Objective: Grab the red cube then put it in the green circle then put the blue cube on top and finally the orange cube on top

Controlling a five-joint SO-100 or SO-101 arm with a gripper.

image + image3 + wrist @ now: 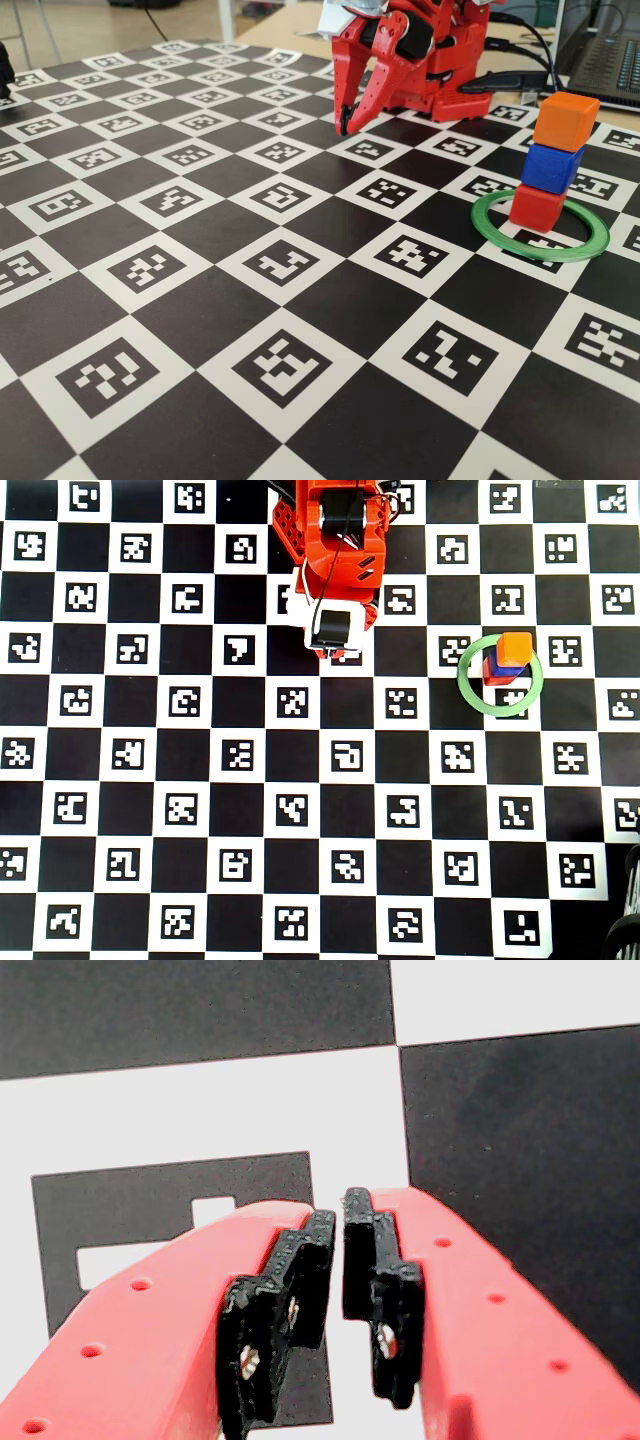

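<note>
- Surface: a checkerboard of black squares and white squares carrying black coded markers covers the whole work area in the fixed and overhead views.
- Green circle: lies flat on the surface at the right of the fixed view; in the overhead view it sits right of the arm, straddling black and white squares.
- Red cube: stands on the surface inside the green circle, toward its far side rather than centred.
- Blue cube: rests directly on the red cube, turned slightly off square to it.
- Orange cube: rests on the blue cube as the top of the three-high stack; in the overhead view it hides most of the two beneath.
- Arm: folded back at its base at the far edge of the surface, well apart from the stack.
- End effector: points down near the surface close to the base. In the wrist view the two black-padded fingers stand nearly together with only a thin gap between them, and nothing is gripped.
</note>
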